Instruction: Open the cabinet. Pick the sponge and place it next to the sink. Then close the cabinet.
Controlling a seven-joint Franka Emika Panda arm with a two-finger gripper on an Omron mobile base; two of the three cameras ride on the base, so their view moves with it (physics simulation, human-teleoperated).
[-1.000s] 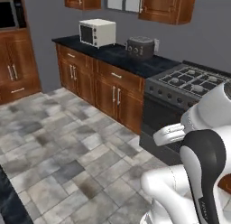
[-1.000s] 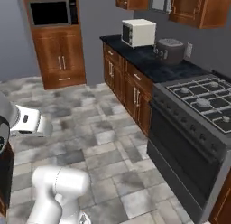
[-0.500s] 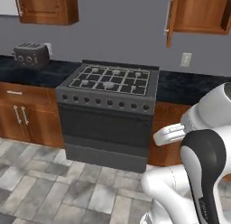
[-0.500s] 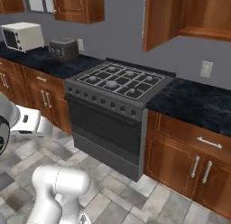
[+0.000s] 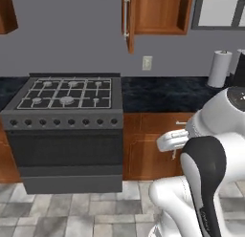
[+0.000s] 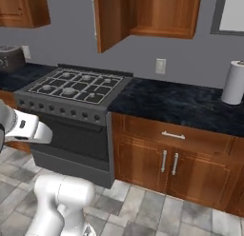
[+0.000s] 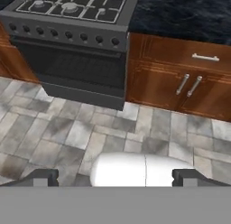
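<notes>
Hanging on the wall: reddish-brown wooden box cabinet [image 5: 160,14] above the dark speckled stone counter [image 5: 162,93], to the right of the grey gas stove [image 5: 67,112].
Cabinet look: warm red-brown wood, a plain box; its inside reads as bare wood from the left base view, and what lies deeper in cannot be told.
Cabinet door: raised-panel door [image 6: 112,18] stands swung out from the box toward the room, hinged on the side nearest the stove; in the left base view it is seen almost edge-on.
Door handle: long silver bar handle [image 5: 126,14] runs vertically along the door's free edge, so its long axis is upright.
Cabinet facing: the open front faces out over the counter toward the robot.
Below the cabinet: white wall outlet [image 5: 147,63] on the grey wall, then the counter, then wood base cabinets with short silver handles [image 6: 172,135].
Right of it: white paper-towel roll [image 5: 219,69] standing upright on the counter, well apart from the cabinet.
Left of the stove: dark toaster [image 6: 9,59] on the counter in the right base view.
Gripper: two dark finger tips [image 7: 43,177] stand far apart at the bottom of the hand view; the two-finger gripper [image 7: 115,178] is spread wide with nothing between its jaws.
Gripper aim: the hand view looks down at the grey stone tile floor [image 7: 67,133] in front of the stove and base cabinets, low and well apart from the cabinet.
</notes>
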